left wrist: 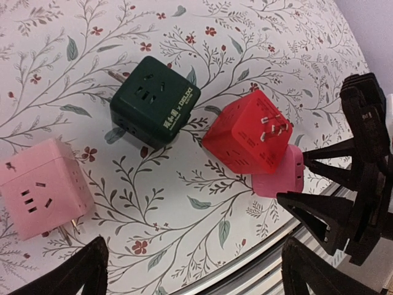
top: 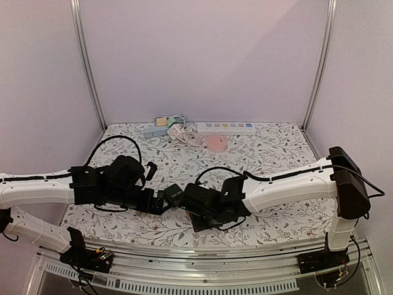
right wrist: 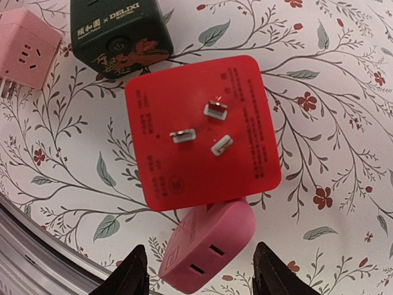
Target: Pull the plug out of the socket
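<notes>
Left claw (left wrist: 196, 246) stood wide, right claw (right wrist: 199, 264) sat around pink plug (right wrist: 209, 246), grip unclear, red cube (right wrist: 202, 129) touching it, table edge (right wrist: 61, 246) close.

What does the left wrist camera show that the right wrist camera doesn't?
Left wrist only: the right gripper seen from the side, its jaws apart by the pink adapter, and the green cube's socket face. Right wrist only: the adapter's two slots and the green cube's red-printed side. Both: the red cube with prongs up, the green cube, the pink cube, the adapter and the floral table.
</notes>
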`<state>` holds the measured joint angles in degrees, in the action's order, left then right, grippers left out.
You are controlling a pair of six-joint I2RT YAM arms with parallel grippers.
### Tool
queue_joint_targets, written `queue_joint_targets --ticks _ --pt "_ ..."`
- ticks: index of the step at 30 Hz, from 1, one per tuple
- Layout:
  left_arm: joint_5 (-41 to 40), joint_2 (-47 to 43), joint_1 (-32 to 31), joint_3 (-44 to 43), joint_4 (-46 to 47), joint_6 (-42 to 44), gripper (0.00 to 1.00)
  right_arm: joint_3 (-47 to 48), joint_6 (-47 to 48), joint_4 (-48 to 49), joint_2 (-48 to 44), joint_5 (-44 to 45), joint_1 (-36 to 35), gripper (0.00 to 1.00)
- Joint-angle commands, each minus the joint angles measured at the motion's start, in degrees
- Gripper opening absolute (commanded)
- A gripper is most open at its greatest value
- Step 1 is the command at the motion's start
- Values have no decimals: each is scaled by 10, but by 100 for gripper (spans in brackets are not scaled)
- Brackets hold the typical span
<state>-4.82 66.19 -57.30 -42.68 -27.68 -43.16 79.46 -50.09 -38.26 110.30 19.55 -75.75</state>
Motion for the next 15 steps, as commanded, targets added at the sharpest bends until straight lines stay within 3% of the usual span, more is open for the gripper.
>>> queue_joint_targets --ticks 1,6,15 --pt "-8 -15 11 12 9 0 96 21 10 -10 23 10 0 56" --pt "-7 -17 15 15 11 0 97 25 14 -9 38 10 -1 53" --pt "4 -13 17 24 29 7 96 22 19 -10 39 12 0 31"
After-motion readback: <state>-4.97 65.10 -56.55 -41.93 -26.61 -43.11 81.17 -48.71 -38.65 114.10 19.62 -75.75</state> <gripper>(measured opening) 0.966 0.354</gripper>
